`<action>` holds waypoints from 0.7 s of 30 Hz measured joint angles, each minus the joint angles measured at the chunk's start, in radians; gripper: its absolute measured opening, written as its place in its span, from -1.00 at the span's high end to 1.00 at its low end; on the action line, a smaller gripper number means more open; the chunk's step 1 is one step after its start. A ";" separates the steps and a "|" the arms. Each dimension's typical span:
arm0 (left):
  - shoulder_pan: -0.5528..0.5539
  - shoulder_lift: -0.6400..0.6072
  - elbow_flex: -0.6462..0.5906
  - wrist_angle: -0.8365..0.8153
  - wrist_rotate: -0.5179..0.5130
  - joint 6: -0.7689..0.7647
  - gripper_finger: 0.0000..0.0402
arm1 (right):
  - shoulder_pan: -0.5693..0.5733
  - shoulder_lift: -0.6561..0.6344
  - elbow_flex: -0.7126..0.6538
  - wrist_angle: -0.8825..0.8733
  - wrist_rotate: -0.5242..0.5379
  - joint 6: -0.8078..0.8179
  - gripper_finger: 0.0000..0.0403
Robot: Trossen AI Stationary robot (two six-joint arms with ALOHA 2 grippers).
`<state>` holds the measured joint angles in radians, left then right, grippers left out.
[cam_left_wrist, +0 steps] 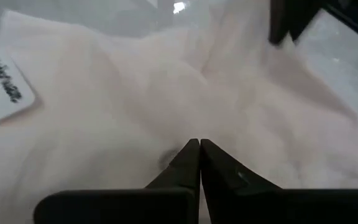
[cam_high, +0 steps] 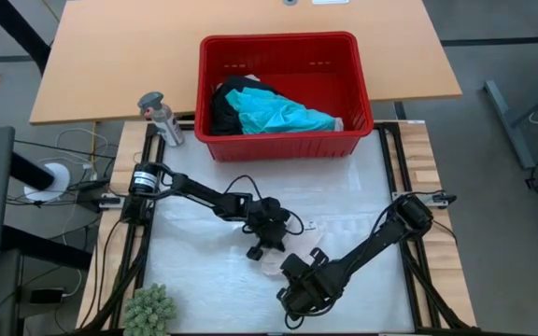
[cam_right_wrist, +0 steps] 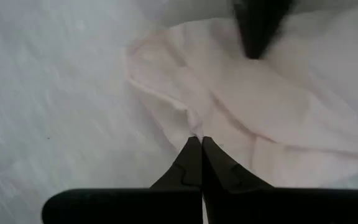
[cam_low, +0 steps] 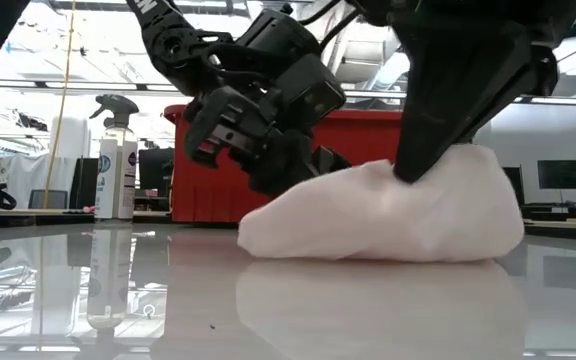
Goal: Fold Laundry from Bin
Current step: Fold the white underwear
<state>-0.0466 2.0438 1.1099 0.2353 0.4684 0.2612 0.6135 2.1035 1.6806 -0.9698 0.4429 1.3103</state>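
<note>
A small pale pink-white piece of laundry (cam_low: 398, 215) lies heaped on the table's near middle, its lower edge on the glossy top. A white label (cam_left_wrist: 5, 87) shows on it. My left gripper (cam_left_wrist: 199, 146) is shut on its left slope, coming from the table's left. My right gripper (cam_right_wrist: 197, 142) is shut on its raised peak, coming from the right. In the high view both grippers, left (cam_high: 261, 250) and right (cam_high: 297, 273), meet over the piece (cam_high: 314, 252). The red bin (cam_high: 288, 93) stands at the far middle with turquoise (cam_high: 283, 114) and black clothing (cam_high: 227, 105) inside. My left gripper pinches the pale piece between its two fingertips at a small pucker (cam_left_wrist: 169, 157) on its upper surface. The fingers slant down from the table's left. The cloth around it lies slack on the table. My right gripper pinches a folded edge (cam_right_wrist: 188, 124) of the piece between its fingertips, pointing steeply down from above. The cloth rises to a peak at the fingers (cam_low: 420, 172). Its lower part rests on the table.
A spray bottle (cam_high: 162, 117) stands at the far left, beside the bin. A small green plant (cam_high: 149, 310) sits at the near left corner. A wooden table (cam_high: 110, 56) lies beyond the bin. The white work surface (cam_high: 204, 280) spreads around the piece.
</note>
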 joint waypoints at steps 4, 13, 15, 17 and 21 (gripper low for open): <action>0.001 0.033 0.000 0.018 -0.004 -0.024 1.00 | 0.010 -0.022 0.000 -0.059 0.019 0.087 0.91; 0.008 0.036 0.001 0.021 -0.006 -0.085 1.00 | 0.029 -0.058 0.000 -0.228 0.048 0.332 0.91; 0.013 0.036 0.001 0.019 -0.005 -0.121 1.00 | 0.029 -0.061 0.000 -0.266 0.041 0.375 0.91; 0.019 0.036 0.001 0.019 -0.003 -0.151 1.00 | 0.028 -0.063 0.000 -0.294 0.032 0.412 0.91; 0.037 0.025 0.005 0.011 -0.002 -0.266 1.00 | 0.029 -0.062 0.000 -0.310 0.029 0.428 0.91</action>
<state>-0.0099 2.0683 1.1149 0.2468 0.4664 -0.0051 0.6422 2.0411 1.6810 -1.2800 0.4717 1.7382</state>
